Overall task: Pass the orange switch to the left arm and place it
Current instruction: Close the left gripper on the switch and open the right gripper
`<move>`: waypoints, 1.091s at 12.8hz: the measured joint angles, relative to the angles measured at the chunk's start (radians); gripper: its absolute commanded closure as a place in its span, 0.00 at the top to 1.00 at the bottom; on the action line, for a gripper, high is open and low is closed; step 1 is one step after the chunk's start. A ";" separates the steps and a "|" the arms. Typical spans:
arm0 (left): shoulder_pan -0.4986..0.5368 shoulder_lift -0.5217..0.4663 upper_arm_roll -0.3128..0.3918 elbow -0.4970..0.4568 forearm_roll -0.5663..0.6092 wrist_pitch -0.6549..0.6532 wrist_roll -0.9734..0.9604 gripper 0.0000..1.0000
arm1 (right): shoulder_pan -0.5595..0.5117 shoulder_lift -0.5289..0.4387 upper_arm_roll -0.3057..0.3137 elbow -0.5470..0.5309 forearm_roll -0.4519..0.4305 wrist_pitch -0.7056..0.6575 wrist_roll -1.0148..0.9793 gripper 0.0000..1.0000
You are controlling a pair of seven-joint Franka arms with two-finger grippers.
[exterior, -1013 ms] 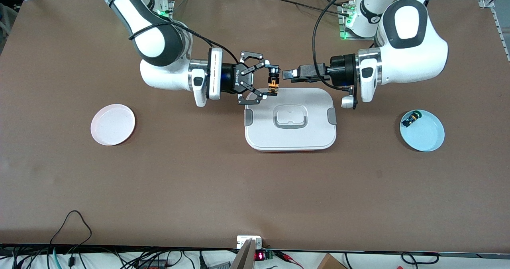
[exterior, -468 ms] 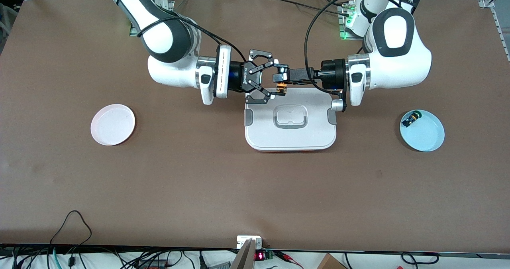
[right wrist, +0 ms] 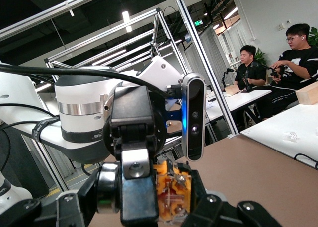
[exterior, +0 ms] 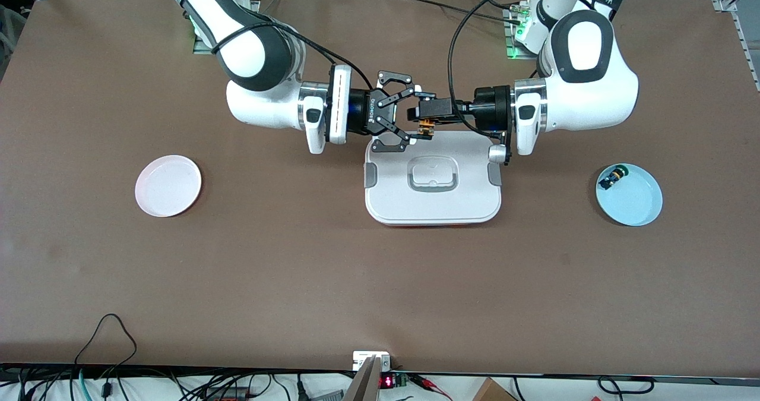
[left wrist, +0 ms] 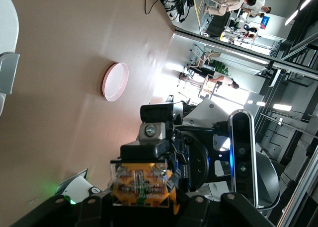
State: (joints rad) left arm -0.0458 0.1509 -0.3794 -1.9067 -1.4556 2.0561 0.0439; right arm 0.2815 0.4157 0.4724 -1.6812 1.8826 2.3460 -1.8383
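The orange switch (exterior: 424, 129) hangs in the air over the edge of the white box (exterior: 433, 202) that is farthest from the front camera. My right gripper (exterior: 415, 117) comes from the right arm's end and grips the switch end to end. My left gripper (exterior: 423, 113) comes from the left arm's end, turned on its side, and covers the switch's black top. In the left wrist view the switch (left wrist: 141, 187) fills the gap between my left gripper's (left wrist: 144, 202) jaws. In the right wrist view the switch (right wrist: 174, 197) sits in my right gripper (right wrist: 138, 203), partly hidden by a left finger (right wrist: 136, 187).
An empty pink plate (exterior: 168, 185) lies toward the right arm's end of the table. A light blue plate (exterior: 632, 202) toward the left arm's end holds a small black-and-blue part (exterior: 611, 178). The box's grey clip (left wrist: 7, 73) shows in the left wrist view.
The right gripper has carried the switch toward the left arm's end. The left gripper has moved in from the other way, and its jaws now sit around the switch.
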 measured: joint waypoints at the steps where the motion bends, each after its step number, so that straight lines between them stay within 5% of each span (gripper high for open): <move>1: 0.000 0.000 0.000 0.000 0.000 0.000 0.000 0.24 | 0.000 0.000 0.000 0.000 0.000 0.000 0.000 0.02; 4: 0.000 0.000 0.000 0.000 0.000 0.000 0.000 0.31 | 0.000 0.000 0.000 0.000 0.000 0.000 0.000 0.03; 6: 0.000 0.000 0.001 0.000 0.000 0.001 0.000 0.11 | 0.000 0.001 0.000 0.000 0.000 0.001 0.000 0.07; 14: -0.002 0.001 -0.003 0.001 0.000 0.003 0.001 0.06 | 0.004 0.007 0.003 0.011 0.001 0.000 0.000 0.12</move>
State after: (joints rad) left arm -0.0476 0.1517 -0.3824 -1.9055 -1.4556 2.0589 0.0444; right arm 0.2852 0.4229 0.4750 -1.6705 1.8836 2.3461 -1.8383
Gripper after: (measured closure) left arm 0.934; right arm 0.278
